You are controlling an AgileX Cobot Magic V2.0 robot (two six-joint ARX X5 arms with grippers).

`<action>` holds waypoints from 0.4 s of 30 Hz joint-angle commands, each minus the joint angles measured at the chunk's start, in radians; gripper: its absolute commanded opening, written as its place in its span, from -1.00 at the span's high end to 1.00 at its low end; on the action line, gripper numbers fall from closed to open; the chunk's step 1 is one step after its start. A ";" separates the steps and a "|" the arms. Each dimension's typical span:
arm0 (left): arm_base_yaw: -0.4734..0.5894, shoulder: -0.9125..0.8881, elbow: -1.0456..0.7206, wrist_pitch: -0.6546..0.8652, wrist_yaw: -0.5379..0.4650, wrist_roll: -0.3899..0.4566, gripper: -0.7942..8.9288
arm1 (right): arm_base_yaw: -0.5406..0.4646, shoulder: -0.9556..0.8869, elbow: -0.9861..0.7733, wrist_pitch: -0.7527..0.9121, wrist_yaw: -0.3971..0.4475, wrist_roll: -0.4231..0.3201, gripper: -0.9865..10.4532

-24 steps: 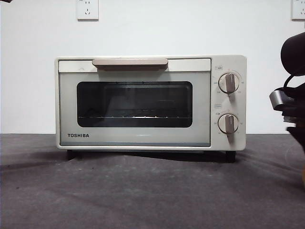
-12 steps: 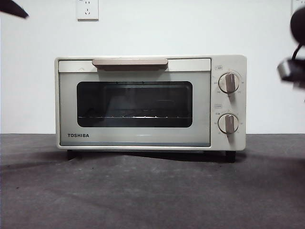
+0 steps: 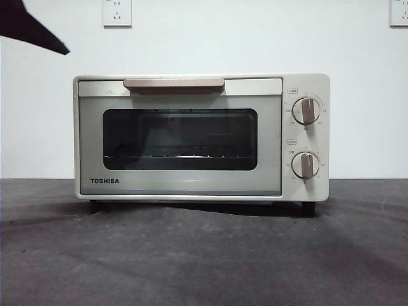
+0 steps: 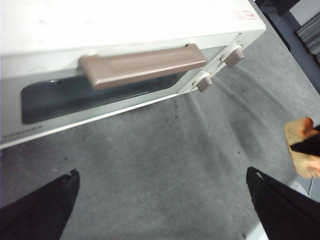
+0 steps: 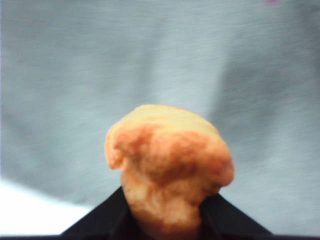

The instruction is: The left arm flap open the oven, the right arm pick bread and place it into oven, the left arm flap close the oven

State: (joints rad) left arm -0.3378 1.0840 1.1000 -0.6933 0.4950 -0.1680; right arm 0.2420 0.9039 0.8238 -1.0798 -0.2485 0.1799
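The cream-white oven (image 3: pixel 201 137) stands in the middle of the table with its door shut. Its beige handle (image 3: pixel 173 83) runs along the top of the door. My left gripper (image 4: pixel 160 200) hovers open above and in front of the oven (image 4: pixel 125 30), near the handle (image 4: pixel 142 65). It shows as a black tip (image 3: pixel 29 29) at the front view's top left. My right gripper (image 5: pixel 162 215) is shut on the golden-orange bread (image 5: pixel 167 170), held over the grey cloth off to the oven's knob side. The bread (image 4: pixel 301 165) also peeks into the left wrist view.
A grey cloth (image 3: pixel 204 255) covers the table in front of the oven. Two beige knobs (image 3: pixel 306 110) sit on the oven's right panel. Wall sockets (image 3: pixel 117 13) hang on the white wall behind. The table's edge (image 4: pixel 287 35) runs past the oven's knob side.
The right arm has risen and left the front view at the right edge. The black tip at the top left has come further into view, down and to the right.
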 commanded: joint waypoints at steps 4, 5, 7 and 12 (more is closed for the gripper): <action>-0.035 0.123 0.140 -0.035 -0.002 0.057 -0.05 | 0.005 -0.170 0.016 0.050 -0.144 0.025 0.66; -0.042 0.148 0.165 -0.048 -0.003 0.070 0.01 | 0.004 -0.202 0.016 0.071 -0.156 0.026 0.66; -0.056 0.200 0.212 -0.068 -0.010 0.090 0.19 | 0.005 -0.263 0.016 0.113 -0.174 0.034 0.66; -0.087 0.317 0.298 -0.094 -0.035 0.150 0.69 | 0.005 -0.387 0.016 0.183 -0.237 0.098 0.66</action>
State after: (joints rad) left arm -0.4179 1.3762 1.3693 -0.7879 0.4625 -0.0643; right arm 0.2420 0.5240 0.8242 -0.9100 -0.4755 0.2405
